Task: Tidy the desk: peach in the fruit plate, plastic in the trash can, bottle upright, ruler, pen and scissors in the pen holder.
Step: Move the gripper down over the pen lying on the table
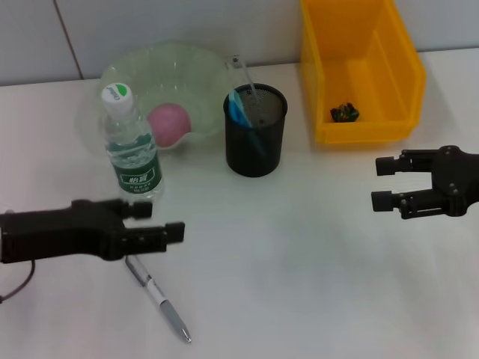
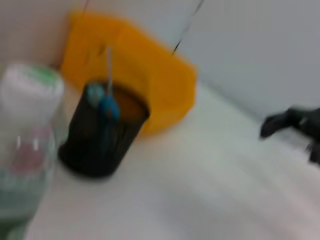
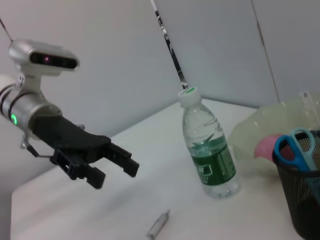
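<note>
1. Pen [image 1: 159, 298] is seen lying flat on the white table [image 1: 314, 284], tilted diagonally; its upper end is hidden under the left gripper [image 1: 161, 222] in the head view. In the right wrist view only a short tip of it [image 3: 158, 223] shows, rest cut off by the frame edge.
2. Left gripper is held well above the table, in the head view over the pen's upper end, fingers apart, nothing between them. Its own fingers are not shown in the left wrist view.
3. Right gripper [image 1: 383, 184] is kept well off to the right, fingers apart and empty, near the front corner of the yellow bin [image 1: 362, 67]. It is also seen far off in the left wrist view [image 2: 272, 125], partly cut by the edge.
4. Bottle [image 1: 132, 146] stands upright w/ white-green cap, just beside the fruit plate [image 1: 157, 71]; only a blurred part is caught in the left wrist view [image 2: 25, 150].
5. Peach [image 1: 170, 123] lies in the plate, partly hidden behind the bottle; in the right wrist view only a pink patch [image 3: 263, 145] shows behind the pen holder.
6. Pen holder [image 1: 255, 131] is black mesh; blue scissors handles [image 1: 240, 111] and a clear ruler [image 1: 245, 78] stick out the top, lower parts hidden inside.
7. A small dark item [image 1: 344, 112] lies in the bin; what it is can't be made out.
8. Open room: wide bare table betw. the grippers and in front of the holder. Table's back edge meets the wall just behind plate and bin.
</note>
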Controlling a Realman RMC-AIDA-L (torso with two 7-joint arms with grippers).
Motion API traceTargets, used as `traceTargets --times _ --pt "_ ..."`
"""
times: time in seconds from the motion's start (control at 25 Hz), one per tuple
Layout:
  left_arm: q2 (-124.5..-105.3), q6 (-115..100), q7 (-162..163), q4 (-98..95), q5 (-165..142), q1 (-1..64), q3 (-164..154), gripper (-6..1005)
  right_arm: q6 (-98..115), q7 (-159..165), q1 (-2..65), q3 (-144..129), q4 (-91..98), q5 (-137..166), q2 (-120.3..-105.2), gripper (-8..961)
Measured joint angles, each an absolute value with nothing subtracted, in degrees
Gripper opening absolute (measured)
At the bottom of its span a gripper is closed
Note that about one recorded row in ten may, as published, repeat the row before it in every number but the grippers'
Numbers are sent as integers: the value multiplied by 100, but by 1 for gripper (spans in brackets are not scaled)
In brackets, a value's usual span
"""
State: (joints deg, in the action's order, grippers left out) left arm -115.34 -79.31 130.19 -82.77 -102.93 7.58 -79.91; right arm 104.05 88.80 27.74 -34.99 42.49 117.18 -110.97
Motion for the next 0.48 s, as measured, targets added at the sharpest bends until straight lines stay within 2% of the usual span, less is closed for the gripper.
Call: traceTargets --times 0.04,0.08,0.16,0.48 --pt "-11614 -8035 13325 -8413 -10617 818 -7942 808 10406 8863 2800 -3504 4265 11775 -11097 820" --pt "-11614 -8035 13325 -8413 -10617 818 -7942 808 10406 8833 2836 -3508 4286 11879 -11096 820" --pt "-11829 -8269 14304 -8691 -11579 1059 -7799 807 10407 8786 2906 -3510 4337 12089 -11096 820" --pt "-11893 -8459 16416 -8580 -13038 1827 -8078 806 10421 8563 2985 -3515 4789 12334 -11127 820"
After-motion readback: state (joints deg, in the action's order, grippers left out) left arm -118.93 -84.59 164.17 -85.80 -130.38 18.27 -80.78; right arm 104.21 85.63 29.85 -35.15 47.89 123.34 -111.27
